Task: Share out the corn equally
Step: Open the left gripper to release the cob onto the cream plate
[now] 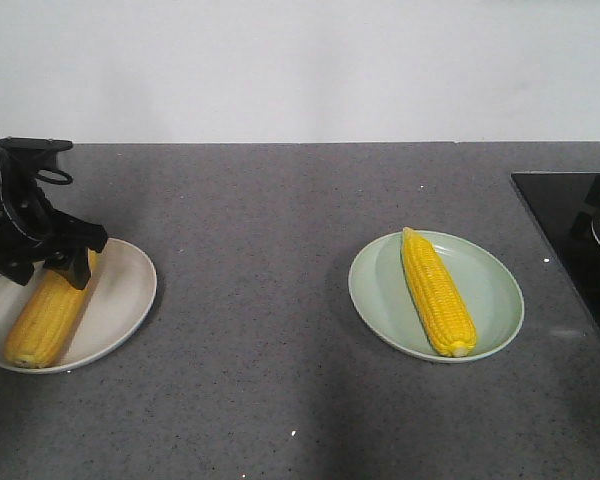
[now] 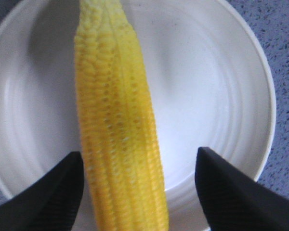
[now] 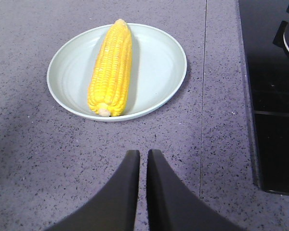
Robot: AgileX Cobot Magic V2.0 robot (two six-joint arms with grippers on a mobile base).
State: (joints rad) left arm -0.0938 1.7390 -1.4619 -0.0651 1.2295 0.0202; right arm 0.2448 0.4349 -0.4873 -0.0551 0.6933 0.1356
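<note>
No writing shows; one corn cob (image 1: pixel 45 312) and another corn cob (image 1: pixel 438 291) lie plated.

Left end effector (image 2: pixel 139 192) low with fingers spread wide; right end effector (image 3: pixel 142 185) nearly closed, empty.

Grey speckled counter (image 1: pixel 280 300); white plate (image 1: pixel 120 300) left, green plate (image 1: pixel 495 300) right; black cooktop (image 1: pixel 570 230) far right.

Speckled matt grey stone-look countertop (image 1: pixel 310 300), smooth glossy white plate (image 2: pixel 221 96), satin pale green plate (image 3: pixel 159 62), bumpy waxy corn (image 3: pixel 111 67), glossy black cooktop (image 1: pixel 570 220)
</note>
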